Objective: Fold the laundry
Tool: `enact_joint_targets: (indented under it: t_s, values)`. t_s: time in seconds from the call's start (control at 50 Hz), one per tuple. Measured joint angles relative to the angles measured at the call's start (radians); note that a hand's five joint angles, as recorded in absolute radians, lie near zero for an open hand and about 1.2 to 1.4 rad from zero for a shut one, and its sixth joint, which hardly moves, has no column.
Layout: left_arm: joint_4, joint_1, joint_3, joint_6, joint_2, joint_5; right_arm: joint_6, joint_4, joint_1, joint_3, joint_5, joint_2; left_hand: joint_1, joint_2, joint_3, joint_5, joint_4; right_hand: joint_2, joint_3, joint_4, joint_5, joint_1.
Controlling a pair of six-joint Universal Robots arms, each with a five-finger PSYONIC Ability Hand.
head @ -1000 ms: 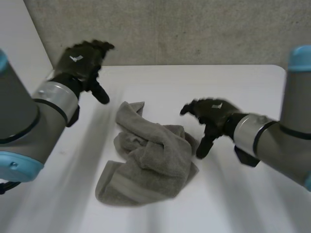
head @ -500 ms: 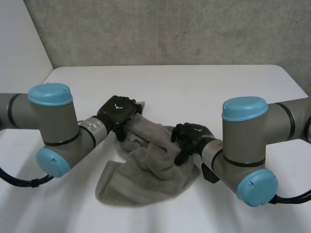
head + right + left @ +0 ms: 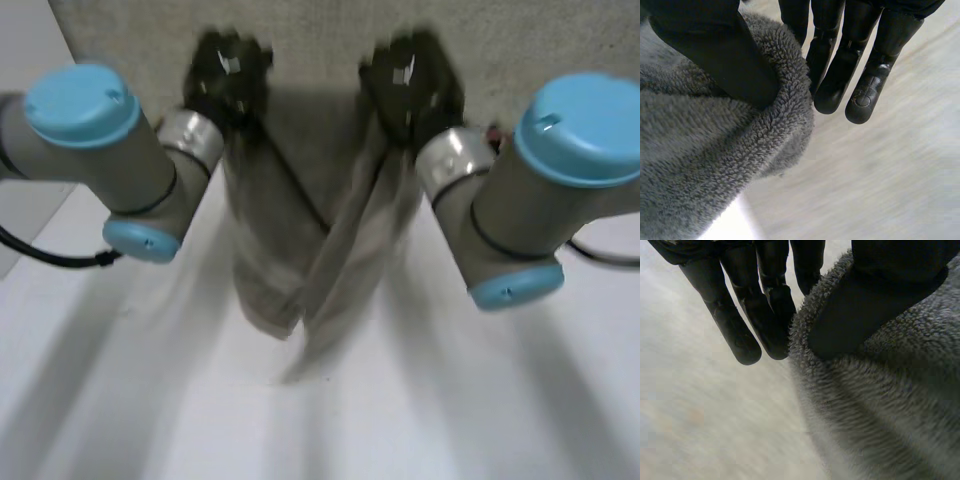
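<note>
Head view: I see both arms raised. The left hand (image 3: pixel 228 75) and right hand (image 3: pixel 408 80) each grasp the top edge of the grey towel (image 3: pixel 300 230). It hangs in two bunched drapes above the white table (image 3: pixel 120 400), with its lowest end near the surface.

Left wrist view: the left thumb (image 3: pixel 860 315) presses thick looped pile against the fingers (image 3: pixel 765 325), and the pinch sits right at the edge.

Right wrist view: same clamp, with the hem rolled around the right thumb (image 3: pixel 715 55).

Risk, in my judgement: such shallow holds may slip under a fast swing, and the slack middle may land creased.
</note>
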Motion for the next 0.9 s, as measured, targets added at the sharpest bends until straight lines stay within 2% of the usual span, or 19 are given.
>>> enact_joint_targets:
  t_s: [0.02,0.1,0.2,0.3,0.32,0.44,0.5,0.52,0.56,0.58,0.62,0.68,0.74,0.9]
  values:
    - [0.0,0.0,0.0,0.0,0.0,0.0,0.0,0.0,0.0,0.0,0.0,0.0,0.0,0.0,0.0,0.0,0.0,0.0,0.0,0.0,0.0,0.0]
    - [0.072,-0.034,-0.071,-0.078,0.104,-0.104,-0.104,-0.185,0.004,0.019,0.014,-0.055,0.005,0.0,0.001,0.004,0.002,0.0,0.0,0.0,0.006,0.0]
    - [0.085,-0.06,-0.24,-0.095,0.177,-0.147,-0.124,-0.213,0.008,0.093,0.018,-0.076,0.005,0.0,0.001,0.004,0.002,0.0,0.0,0.0,0.009,0.0]
    - [0.083,-0.084,-0.462,-0.075,0.232,-0.155,-0.134,-0.111,0.01,0.209,0.031,-0.079,0.005,0.0,0.002,0.004,0.003,0.0,0.0,0.0,0.011,0.0]
    - [0.08,-0.101,-0.554,-0.064,0.25,-0.153,-0.135,-0.043,0.01,0.253,0.041,-0.076,0.005,0.001,0.002,0.004,0.003,0.0,0.0,0.0,0.011,0.0]
    - [0.071,-0.192,-0.786,-0.044,0.277,-0.147,-0.119,0.183,0.012,0.382,0.073,-0.052,-0.016,-0.078,-0.077,-0.062,-0.078,0.0,0.0,0.0,0.014,0.0]
    - [0.055,-0.23,-0.841,-0.043,0.279,-0.147,-0.09,0.248,0.009,0.43,0.081,-0.045,-0.118,-0.162,-0.161,-0.135,-0.162,0.0,0.0,0.003,0.014,0.0]
    - [0.038,-0.248,-0.861,-0.043,0.28,-0.147,-0.082,0.258,0.008,0.439,0.082,-0.045,-0.253,-0.287,-0.285,-0.268,-0.28,0.0,0.0,0.004,0.014,0.0]
    - [0.02,-0.259,-0.871,-0.044,0.28,-0.147,-0.064,0.271,0.006,0.456,0.082,-0.045,-0.265,-0.301,-0.293,-0.282,-0.295,0.0,0.0,0.005,0.014,0.0]
    - [-0.022,-0.276,-0.882,-0.046,0.282,-0.148,-0.034,0.281,0.002,0.479,0.079,-0.048,-0.399,-0.447,-0.445,-0.433,-0.447,0.0,0.0,0.006,0.015,0.0]
    - [-0.055,-0.283,-0.882,-0.048,0.286,-0.149,-0.019,0.283,-0.001,0.49,0.077,-0.052,-0.48,-0.532,-0.529,-0.519,-0.532,0.0,0.0,0.006,0.015,0.0]
    - [-0.103,-0.28,-0.869,-0.052,0.303,-0.149,0.008,0.277,-0.015,0.519,0.071,-0.065,-0.641,-0.69,-0.688,-0.671,-0.683,0.0,0.0,0.006,0.016,0.0]
    - [-0.122,-0.257,-0.853,-0.054,0.324,-0.149,0.018,0.268,-0.033,0.545,0.065,-0.079,-0.713,-0.759,-0.757,-0.748,-0.76,0.0,0.0,0.006,0.017,0.0]
    - [-0.132,-0.111,-0.785,-0.059,0.385,-0.127,0.02,0.228,-0.081,0.636,0.012,-0.111,-0.761,-0.81,-0.809,-0.796,-0.811,0.0,0.0,0.006,0.017,0.0]
